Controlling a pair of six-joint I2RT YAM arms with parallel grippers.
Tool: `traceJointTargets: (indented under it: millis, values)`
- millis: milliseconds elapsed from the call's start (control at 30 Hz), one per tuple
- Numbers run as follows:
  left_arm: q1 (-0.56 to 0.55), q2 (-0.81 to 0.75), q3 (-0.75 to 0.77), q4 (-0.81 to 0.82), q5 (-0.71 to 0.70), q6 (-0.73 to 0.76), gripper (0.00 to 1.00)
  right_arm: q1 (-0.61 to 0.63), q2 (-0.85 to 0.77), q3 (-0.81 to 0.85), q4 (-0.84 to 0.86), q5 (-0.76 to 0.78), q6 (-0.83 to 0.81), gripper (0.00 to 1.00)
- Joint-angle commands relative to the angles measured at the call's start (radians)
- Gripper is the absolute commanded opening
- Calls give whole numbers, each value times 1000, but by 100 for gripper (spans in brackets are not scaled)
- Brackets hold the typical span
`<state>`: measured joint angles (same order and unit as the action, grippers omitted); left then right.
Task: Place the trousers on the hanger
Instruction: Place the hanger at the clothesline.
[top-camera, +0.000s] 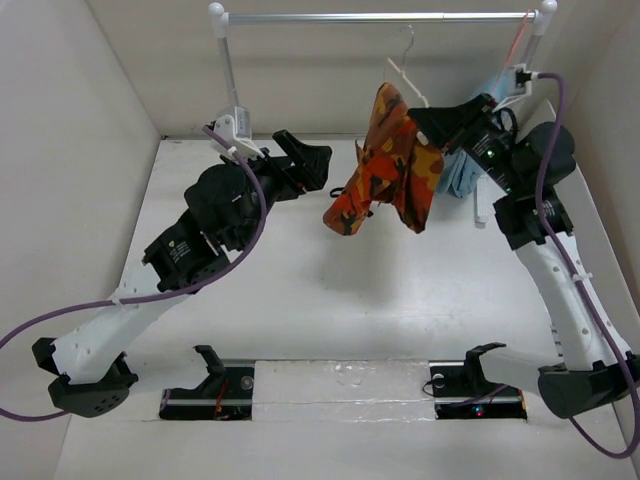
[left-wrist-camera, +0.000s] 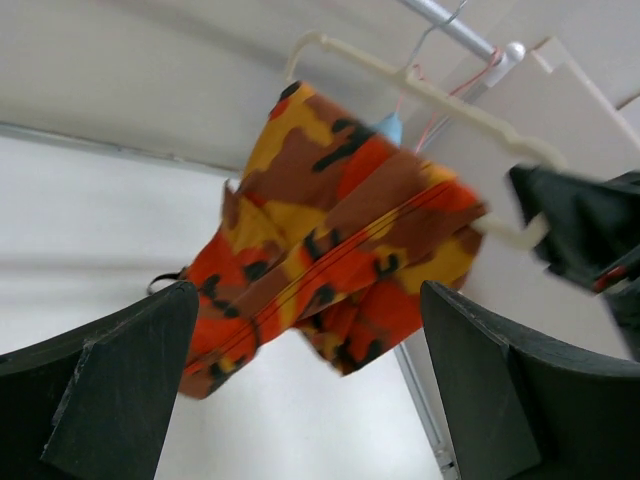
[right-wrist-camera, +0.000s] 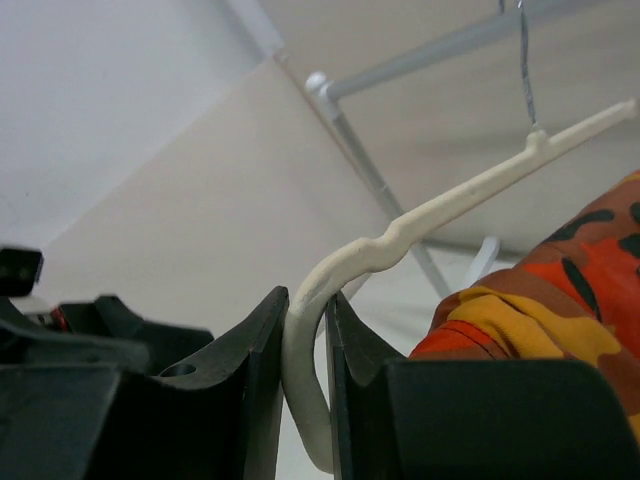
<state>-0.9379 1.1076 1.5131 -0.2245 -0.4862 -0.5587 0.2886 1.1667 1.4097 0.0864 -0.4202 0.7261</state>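
The camouflage trousers (top-camera: 392, 160) hang folded over the bar of the cream hanger (top-camera: 405, 76), above the table. They also show in the left wrist view (left-wrist-camera: 330, 240) and at the right edge of the right wrist view (right-wrist-camera: 560, 290). My right gripper (top-camera: 437, 122) is shut on the hanger's curved end (right-wrist-camera: 305, 350) and holds it up in the air. The hanger's metal hook (right-wrist-camera: 524, 60) points up near the rail. My left gripper (top-camera: 305, 160) is open and empty, left of the trousers and apart from them; its fingers (left-wrist-camera: 110, 380) frame the cloth.
A white rail (top-camera: 380, 17) on two posts spans the back. A light blue garment (top-camera: 468, 170) on a pinkish-red hanger (top-camera: 518, 40) hangs at its right end, behind my right arm. White walls enclose the table (top-camera: 300, 320) on three sides.
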Motion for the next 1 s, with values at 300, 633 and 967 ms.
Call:
traceJointTargets:
  millis: [300,633,967]
  values:
    - [8,-64,-146,-19,14,-53,89,-264,111,218,366,-57,22,0]
    - [8,-106,-212,-65,1,-87,89,-324,157,229,507,-97,105,0]
    - [8,-91,-209,-59,12,-93,89,-371,125,264,468,-91,92,0]
